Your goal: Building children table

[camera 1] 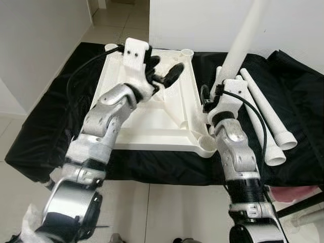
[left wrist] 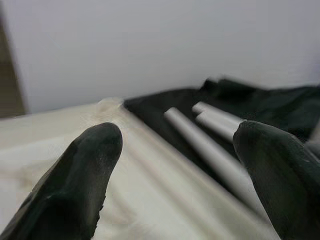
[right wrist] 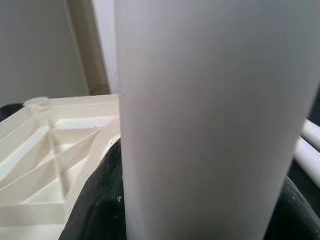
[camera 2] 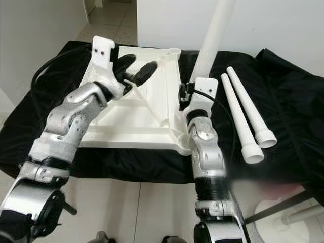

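The white plastic table top (camera 1: 152,124) lies upside down on a black cloth, ribs up, with round leg sockets at its corners (camera 1: 187,52). My left gripper (camera 1: 164,71) hovers open over its far middle; the two black fingers (left wrist: 80,180) stand wide apart with nothing between them. My right gripper (camera 1: 218,88) is shut on a white table leg (camera 1: 243,40), held upright and leaning away beside the top's right edge. Close up, that leg (right wrist: 210,120) hides most of the fingers. Three more white legs (camera 1: 263,119) lie side by side on the cloth to the right.
The black cloth (camera 1: 45,126) covers a low surface with tiled floor (camera 1: 15,202) in front and to the left. A white wall (camera 1: 202,20) rises behind. A pink object (camera 1: 298,192) and a white tube (camera 1: 309,218) sit low at the right.
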You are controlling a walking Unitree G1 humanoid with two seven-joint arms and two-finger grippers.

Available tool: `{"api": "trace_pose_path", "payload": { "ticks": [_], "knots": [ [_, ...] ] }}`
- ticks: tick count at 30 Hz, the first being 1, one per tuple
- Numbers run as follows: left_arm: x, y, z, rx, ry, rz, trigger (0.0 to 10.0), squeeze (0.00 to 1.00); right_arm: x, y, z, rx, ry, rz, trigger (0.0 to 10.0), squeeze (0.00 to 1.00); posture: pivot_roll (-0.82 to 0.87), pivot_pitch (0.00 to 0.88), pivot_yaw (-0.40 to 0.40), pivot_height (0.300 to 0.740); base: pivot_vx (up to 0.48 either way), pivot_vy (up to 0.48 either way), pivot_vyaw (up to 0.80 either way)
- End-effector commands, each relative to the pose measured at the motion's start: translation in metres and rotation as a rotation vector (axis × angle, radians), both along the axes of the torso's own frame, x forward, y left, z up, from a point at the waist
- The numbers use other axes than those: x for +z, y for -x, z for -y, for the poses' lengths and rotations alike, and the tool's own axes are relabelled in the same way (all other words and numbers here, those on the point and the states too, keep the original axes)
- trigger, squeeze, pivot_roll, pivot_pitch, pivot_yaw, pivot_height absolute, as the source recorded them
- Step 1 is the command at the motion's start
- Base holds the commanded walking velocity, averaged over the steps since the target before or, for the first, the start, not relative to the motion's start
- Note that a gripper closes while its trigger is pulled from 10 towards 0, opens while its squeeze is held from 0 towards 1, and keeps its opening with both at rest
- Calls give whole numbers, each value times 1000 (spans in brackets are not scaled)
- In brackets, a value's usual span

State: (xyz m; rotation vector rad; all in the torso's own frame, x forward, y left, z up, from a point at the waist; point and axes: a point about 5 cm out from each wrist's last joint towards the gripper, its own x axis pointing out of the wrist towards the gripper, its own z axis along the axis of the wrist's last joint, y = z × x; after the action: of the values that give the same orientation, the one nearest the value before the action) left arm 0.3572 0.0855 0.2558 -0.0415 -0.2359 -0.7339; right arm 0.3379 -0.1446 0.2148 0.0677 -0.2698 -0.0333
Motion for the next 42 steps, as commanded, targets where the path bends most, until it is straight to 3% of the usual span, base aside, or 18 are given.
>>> {"api": "trace_pose_path", "payload": {
  "ticks": [1,6,8,13,16,28,33,39,40,42],
  "knots": [
    [-13,2,-1,-26,-50,-15,10000,0,3,4,5,-17,-25,31,10000,0,-85,70,44,740,0,0,0],
    [-39,11,-11,-54,-112,-63,10000,0,-2,11,9,-45,-38,46,10000,0,-60,77,53,740,0,0,0],
    [-57,15,-18,-41,-176,-88,10000,0,-7,14,9,-43,-26,36,10000,0,-54,84,52,740,0,0,0],
    [-74,24,-29,-51,-208,-126,10000,0,-9,19,10,-35,-5,42,10000,0,-48,95,50,740,0,0,0],
    [-76,25,-30,-54,-214,-129,10000,0,-9,20,10,-35,-4,44,10000,0,-48,95,50,740,0,0,0],
    [-77,55,-36,-229,-175,-133,10000,0,-22,28,3,33,41,43,10000,0,-33,115,54,740,0,0,0],
    [-82,57,-37,-193,-181,-123,10000,0,-29,27,2,60,58,10,10000,0,-24,116,50,740,0,0,0],
    [-89,73,-28,-217,-151,-125,10000,0,-26,26,-1,105,61,22,10000,0,-30,120,54,740,0,0,0],
    [-93,80,-25,-250,-186,-128,10000,0,-28,26,-2,114,61,14,10000,0,-27,122,51,740,0,0,0],
    [-93,80,-25,-250,-186,-128,10000,0,-28,26,-2,114,61,14,10000,0,-27,122,51,740,0,0,0]
  ]
}}
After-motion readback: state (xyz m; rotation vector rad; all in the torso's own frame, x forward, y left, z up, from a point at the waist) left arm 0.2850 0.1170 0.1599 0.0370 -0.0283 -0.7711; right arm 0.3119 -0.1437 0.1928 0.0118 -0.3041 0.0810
